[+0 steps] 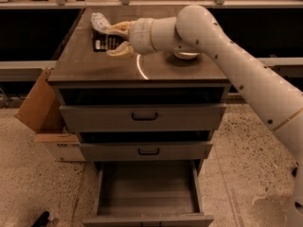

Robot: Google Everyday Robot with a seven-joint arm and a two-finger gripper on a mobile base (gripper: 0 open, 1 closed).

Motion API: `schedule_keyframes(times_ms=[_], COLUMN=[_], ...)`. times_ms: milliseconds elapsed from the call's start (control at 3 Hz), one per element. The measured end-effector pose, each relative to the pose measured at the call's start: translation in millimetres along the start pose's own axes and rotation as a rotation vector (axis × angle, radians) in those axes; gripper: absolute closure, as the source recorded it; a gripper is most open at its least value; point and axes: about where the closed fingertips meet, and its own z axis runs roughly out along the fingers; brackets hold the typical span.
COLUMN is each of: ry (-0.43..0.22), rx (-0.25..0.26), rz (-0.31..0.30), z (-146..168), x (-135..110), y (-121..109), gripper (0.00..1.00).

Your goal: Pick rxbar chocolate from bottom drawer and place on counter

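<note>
The rxbar chocolate [101, 42], a flat black wrapper with white lettering, is at the back left of the counter [161, 72], low over or on its top; I cannot tell which. My gripper [116, 40] reaches in from the right, and its pale fingers [119, 51] close on the bar's right end. The bottom drawer [147, 189] is pulled open below, and its grey inside shows nothing in it.
A white crinkled packet [99, 19] lies at the counter's back left corner, just beyond the bar. A pale bowl [187, 56] sits behind my arm. The two upper drawers [142, 117] are nearly closed. A cardboard box [38, 105] stands left of the cabinet.
</note>
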Motion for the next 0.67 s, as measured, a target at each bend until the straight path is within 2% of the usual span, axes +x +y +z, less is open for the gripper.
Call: schedule_keyframes(times_ms=[333,667], ry=[0.001,0.004], rx=[-0.022,-0.046], rz=[0.051,0.096], z=[15,27], x=[6,15], y=[-4,-6], gripper=[0.82,0.59])
